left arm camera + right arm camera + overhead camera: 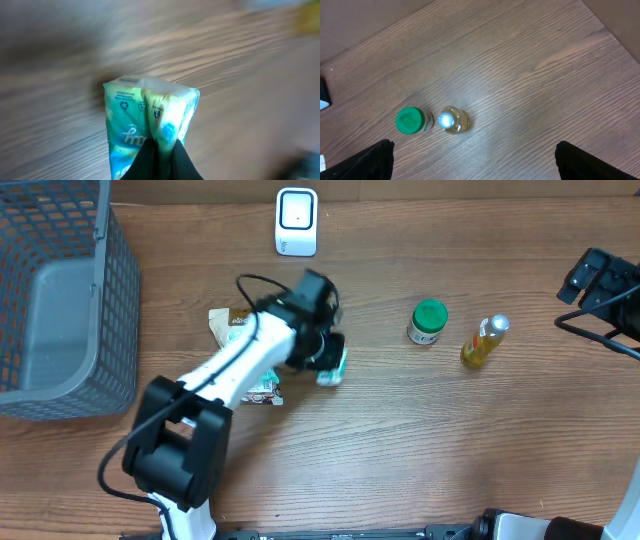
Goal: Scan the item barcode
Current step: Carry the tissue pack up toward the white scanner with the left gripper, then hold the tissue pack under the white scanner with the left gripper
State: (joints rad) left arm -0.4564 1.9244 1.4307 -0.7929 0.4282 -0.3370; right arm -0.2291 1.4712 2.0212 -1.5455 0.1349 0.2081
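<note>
My left gripper (328, 358) is shut on a green and teal soft packet (334, 366), the item, held just above the table's middle. In the left wrist view both dark fingers (145, 159) pinch a fold of the packet (131, 112); the gripper (161, 146) hides its lower part. The view is blurred and no barcode shows on it. A white scanner (297, 222) stands at the back edge. My right gripper (603, 278) hovers at the far right, open and holding nothing (475, 165).
A grey wire basket (60, 300) fills the far left. Another printed packet (236, 322) lies under the left arm. A green-lidded jar (428, 322) (410, 121) and a yellow bottle (484, 342) (453, 120) stand right of centre.
</note>
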